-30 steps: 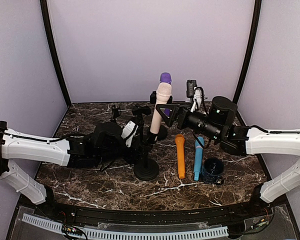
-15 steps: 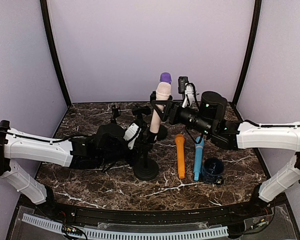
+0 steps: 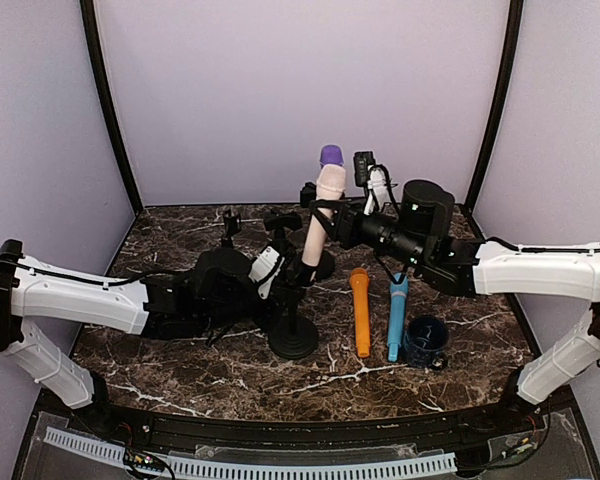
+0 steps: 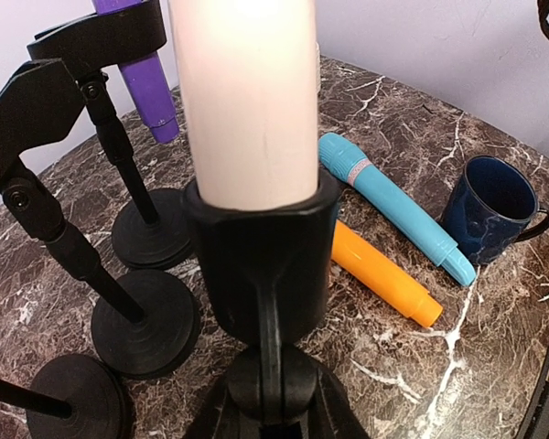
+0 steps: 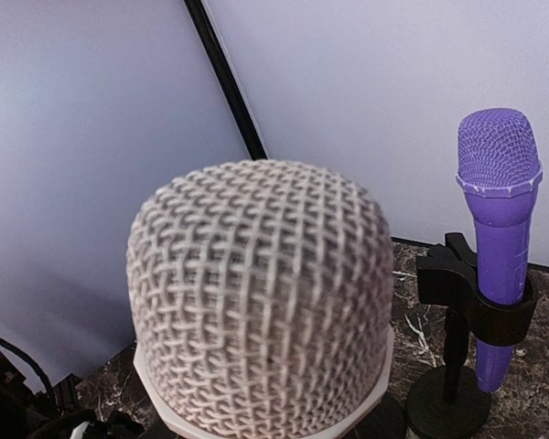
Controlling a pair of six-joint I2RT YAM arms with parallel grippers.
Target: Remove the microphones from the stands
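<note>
A cream microphone [image 3: 324, 205] with a grey mesh head [image 5: 261, 302] stands tilted in the black clip [image 4: 261, 261] of a round-based stand [image 3: 293, 338]. Coming in from the right, my right gripper [image 3: 323, 218] is shut on the microphone's body just below the head. In the right wrist view the head hides its fingers. My left gripper [image 3: 292, 278] reaches in from the left. It is shut on the stand's swivel joint [image 4: 274, 366] under the clip, a finger pressed to each side.
A purple microphone [image 3: 331, 156] sits in a second stand right behind. Two empty clip stands [image 3: 230, 226] are at the back left. An orange microphone [image 3: 361, 312], a blue one [image 3: 396, 316] and a dark blue mug [image 3: 425, 340] lie right of the stand.
The right arm moved left to the cream microphone and its gripper shut on the body. The left gripper shut on the stand's joint. The microphone now leans slightly further to the right.
</note>
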